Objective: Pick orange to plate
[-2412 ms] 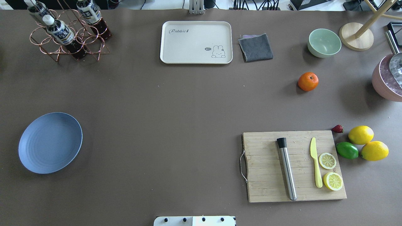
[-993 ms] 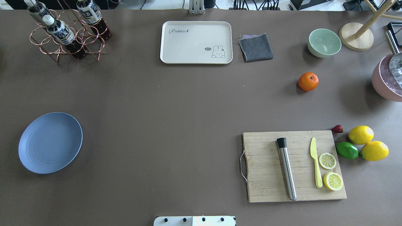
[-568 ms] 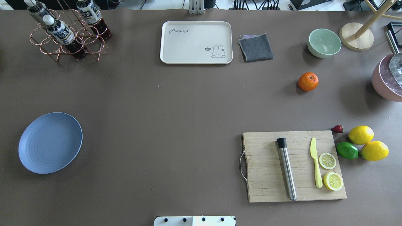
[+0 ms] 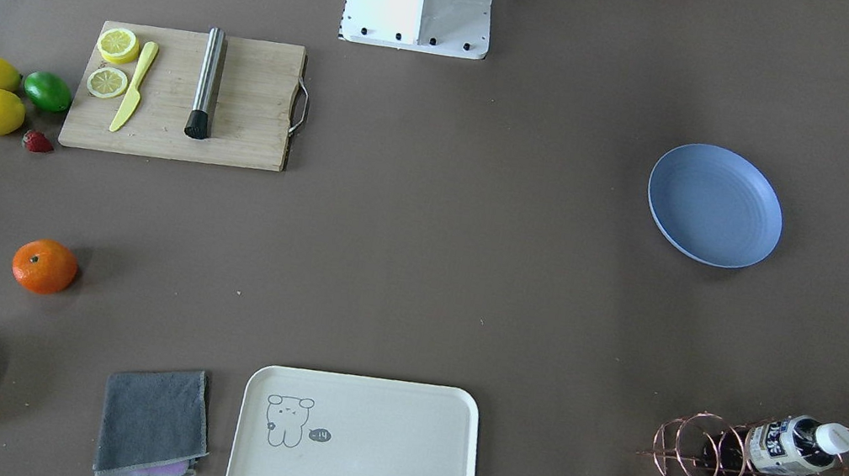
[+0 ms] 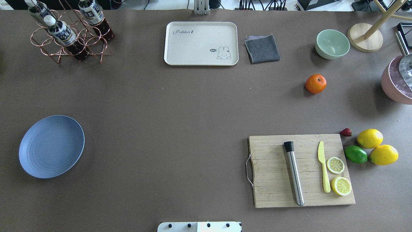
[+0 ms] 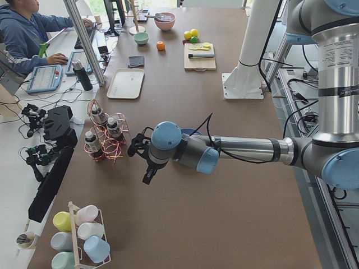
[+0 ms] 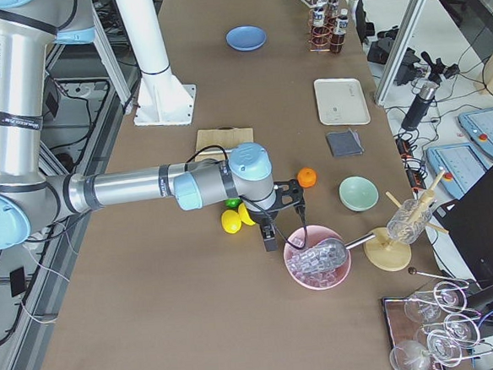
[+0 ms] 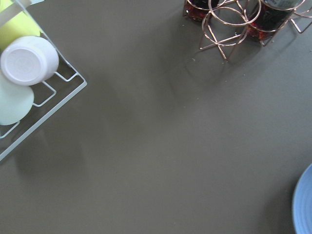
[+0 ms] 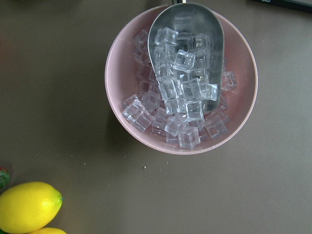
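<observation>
At bench's (image 5: 193, 112) right side: orange (image 5: 315, 83) rests between mint bowl (image 5: 323, 51) and lemons (image 5: 369, 138), well apart from plate (image 5: 51, 146) on left. Right hand (image 7: 268, 237) nearer, over ice bowl (image 9: 240, 54); left hand (image 6: 147, 175) by plate. Either hand's spread: cannot tell.

Bright-orange orange (image 5: 315, 83); blue-lavender plate (image 5: 51, 146) with faint concentric rings.

We could not read the grip of the left end effector (image 6: 147, 175) or the right end effector (image 7: 268, 241), seen sidelong.
</observation>
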You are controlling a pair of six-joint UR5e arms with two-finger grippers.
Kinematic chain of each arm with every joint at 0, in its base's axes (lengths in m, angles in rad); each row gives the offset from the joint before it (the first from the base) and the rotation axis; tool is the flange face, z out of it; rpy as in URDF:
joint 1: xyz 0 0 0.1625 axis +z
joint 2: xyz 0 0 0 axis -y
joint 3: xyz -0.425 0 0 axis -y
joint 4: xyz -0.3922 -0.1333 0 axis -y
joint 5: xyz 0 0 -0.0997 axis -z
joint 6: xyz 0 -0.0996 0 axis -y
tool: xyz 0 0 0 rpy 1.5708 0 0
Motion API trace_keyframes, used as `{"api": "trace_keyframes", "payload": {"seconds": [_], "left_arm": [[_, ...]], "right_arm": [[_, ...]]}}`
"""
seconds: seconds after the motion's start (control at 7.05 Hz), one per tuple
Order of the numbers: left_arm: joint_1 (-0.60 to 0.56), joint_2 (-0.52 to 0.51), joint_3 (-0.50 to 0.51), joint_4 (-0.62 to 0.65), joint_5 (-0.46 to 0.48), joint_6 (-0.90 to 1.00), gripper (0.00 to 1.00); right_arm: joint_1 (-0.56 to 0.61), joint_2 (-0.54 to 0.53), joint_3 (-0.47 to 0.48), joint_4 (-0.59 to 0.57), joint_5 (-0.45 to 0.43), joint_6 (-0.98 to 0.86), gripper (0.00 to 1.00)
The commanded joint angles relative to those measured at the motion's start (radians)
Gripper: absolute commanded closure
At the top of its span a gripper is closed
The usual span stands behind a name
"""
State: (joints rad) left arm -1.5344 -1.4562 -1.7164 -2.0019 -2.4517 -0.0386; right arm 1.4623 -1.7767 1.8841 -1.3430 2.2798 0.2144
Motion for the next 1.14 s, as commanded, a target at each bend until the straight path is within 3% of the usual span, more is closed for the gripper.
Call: {"api": "trace_keyframes", "payload": {"seconds": [0.0,0.28,0.71,0.99], "left_arm": [[0.167,0.052,0.03,-0.258,0.006,-0.27,0.01],[0.334,0.059,0.099,-0.424,0.008,-0.517,0.02],[0.525,0.057,0.245,-0.754,0.138,-0.772,0.02],[0.569,0.056,0.245,-0.779,0.164,-0.796,0.05]], "right_arm": [[-0.138,-0.001,0.003,0.166,-0.017,0.284,0.0],[-0.262,-0.001,0.001,0.26,-0.083,0.435,0.0],[-0.31,-0.003,0.004,0.294,-0.102,0.47,0.0],[-0.31,-0.003,0.004,0.294,-0.103,0.47,0.0]]}}
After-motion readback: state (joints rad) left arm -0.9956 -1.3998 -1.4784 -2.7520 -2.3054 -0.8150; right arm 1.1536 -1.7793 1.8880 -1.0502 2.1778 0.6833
